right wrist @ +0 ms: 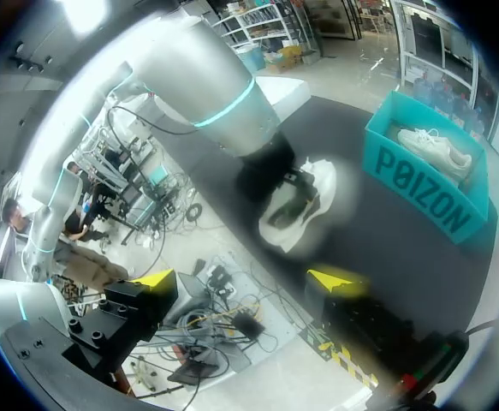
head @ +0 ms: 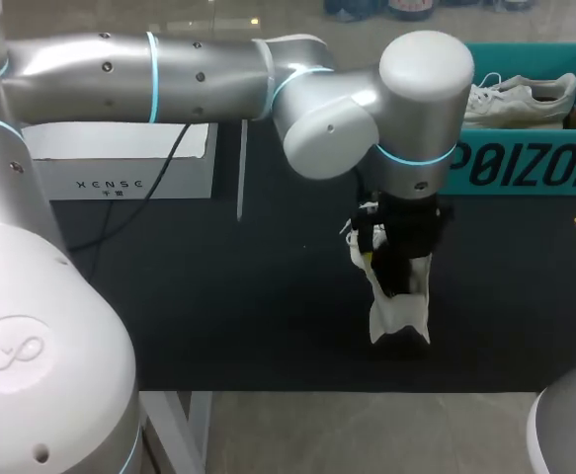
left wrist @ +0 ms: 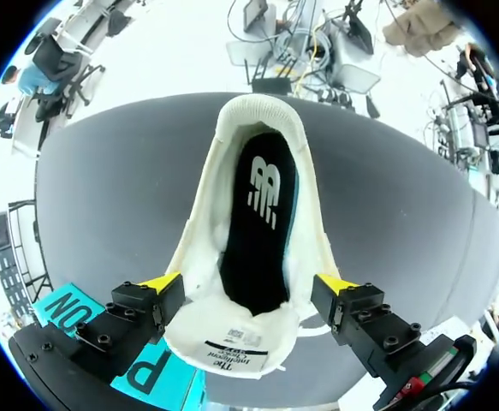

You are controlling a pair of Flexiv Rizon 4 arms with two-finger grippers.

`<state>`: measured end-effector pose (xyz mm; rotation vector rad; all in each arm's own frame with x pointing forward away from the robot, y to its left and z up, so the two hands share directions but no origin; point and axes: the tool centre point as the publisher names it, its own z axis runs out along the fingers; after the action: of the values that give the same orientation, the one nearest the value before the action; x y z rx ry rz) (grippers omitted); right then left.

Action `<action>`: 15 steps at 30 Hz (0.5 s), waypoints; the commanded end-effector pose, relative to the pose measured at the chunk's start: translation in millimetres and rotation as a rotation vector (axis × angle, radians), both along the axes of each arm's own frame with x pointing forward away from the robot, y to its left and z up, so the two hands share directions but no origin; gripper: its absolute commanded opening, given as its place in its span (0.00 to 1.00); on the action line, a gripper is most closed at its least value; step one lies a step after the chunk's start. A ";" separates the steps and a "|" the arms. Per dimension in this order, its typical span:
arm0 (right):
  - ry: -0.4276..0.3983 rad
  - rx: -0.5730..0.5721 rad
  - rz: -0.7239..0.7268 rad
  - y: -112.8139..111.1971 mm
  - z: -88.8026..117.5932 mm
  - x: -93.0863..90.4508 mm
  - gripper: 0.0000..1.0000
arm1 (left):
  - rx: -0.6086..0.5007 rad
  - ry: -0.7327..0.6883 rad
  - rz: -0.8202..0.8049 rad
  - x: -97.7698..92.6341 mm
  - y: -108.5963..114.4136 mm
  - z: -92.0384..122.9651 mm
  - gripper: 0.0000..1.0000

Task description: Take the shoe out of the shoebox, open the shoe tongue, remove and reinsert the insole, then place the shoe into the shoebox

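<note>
At mid-table, the left gripper (left wrist: 247,284) clamps the white shoe (left wrist: 199,231) by its sides, insole (left wrist: 262,223) inside. The right gripper (right wrist: 246,279) hangs with fingers apart, away from the shoebox (right wrist: 429,184).

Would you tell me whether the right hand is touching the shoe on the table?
Apart. The right wrist view shows the right hand open, the shoe well ahead of it, dark table between.

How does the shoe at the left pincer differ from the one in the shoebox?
The mat shoe is out on the table, gripped by the left pincer, tongue open, black insole showing; the boxed shoe lies in the teal shoebox, untouched, its insole unseen. Both are white.
</note>
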<state>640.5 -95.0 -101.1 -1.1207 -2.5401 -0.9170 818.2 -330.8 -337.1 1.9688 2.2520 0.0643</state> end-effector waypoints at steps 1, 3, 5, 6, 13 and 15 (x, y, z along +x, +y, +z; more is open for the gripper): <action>0.006 -0.002 0.002 0.3 0.9 2.7 1.00 | 0.002 -0.024 0.006 -1.3 7.8 23.7 1.00; 0.006 -0.002 0.002 0.3 0.9 2.7 1.00 | -0.001 -0.038 0.012 1.6 10.0 32.8 1.00; 0.006 -0.002 0.002 0.3 0.9 2.7 1.00 | -0.002 -0.056 0.019 4.8 13.1 41.3 1.00; 0.006 -0.002 0.002 0.3 0.9 2.7 1.00 | -0.002 -0.062 0.023 6.8 15.4 45.8 1.00; 0.006 -0.002 0.002 0.3 0.9 2.7 1.00 | -0.016 -0.114 0.061 24.7 36.7 70.7 1.00; 0.006 -0.002 0.002 0.3 0.9 2.7 1.00 | -0.016 -0.116 0.063 28.3 37.8 70.4 0.34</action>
<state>640.5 -95.0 -101.1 -1.1206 -2.5401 -0.9170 847.0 -303.5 -271.3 1.8369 2.2438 0.1783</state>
